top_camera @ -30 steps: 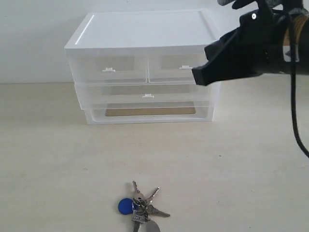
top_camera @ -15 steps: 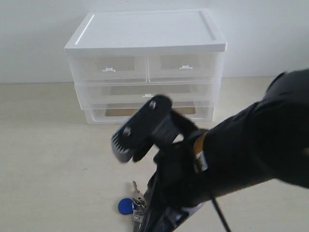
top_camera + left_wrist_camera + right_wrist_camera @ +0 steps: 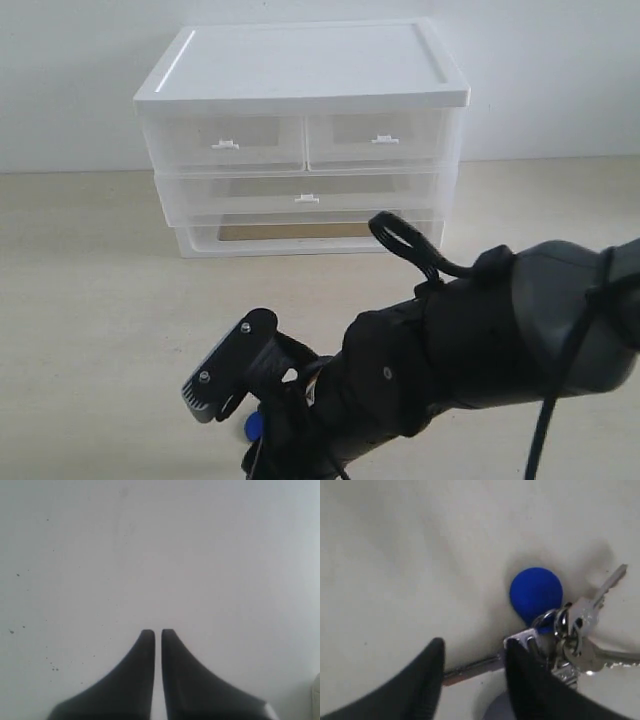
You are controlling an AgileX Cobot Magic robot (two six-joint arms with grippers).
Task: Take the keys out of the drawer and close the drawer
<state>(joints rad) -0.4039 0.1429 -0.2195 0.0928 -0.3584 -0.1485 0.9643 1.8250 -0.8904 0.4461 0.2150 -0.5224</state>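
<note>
Right claw [image 3: 475,650]: jaws stand apart, with a clear gap between the two dark, smooth, blunt-tipped fingers [image 3: 422,680]. Nothing is clamped. In the right wrist view one slim silver key blade lies across that gap, flat on the bench [image 3: 395,555]. One finger overlaps the edge of the bunch; I cannot tell whether it touches.

Keys [image 3: 580,630]: out of the drawer, lying on the bench. They are bright metal with toothed edges, bunched on a ring. The blue tag [image 3: 536,594] is a smooth matte oval sitting against the ring. A pale grey rounded edge shows under the bunch, mostly hidden.

Exterior view: my right arm [image 3: 480,340], a matte black shell with a looped black cable [image 3: 400,240], fills the lower right of the frame and covers the keys. Only a sliver of blue shows at the bottom, left of centre.

Drawer [image 3: 255,135]: upper left compartment of the drawer unit [image 3: 300,60], pushed in, its front flush with the twin drawer [image 3: 350,135] beside it. It is frosted translucent plastic with a small white tab handle [image 3: 225,145]. The unit has an opaque white lid with a raised rim. The full-width drawer [image 3: 250,195] below is also shut.

Left claw [image 3: 156,632]: the tapered black fingers are pressed together, leaving only a hairline slit. It holds nothing and sits over a plain pale surface with a few dark specks.
</note>
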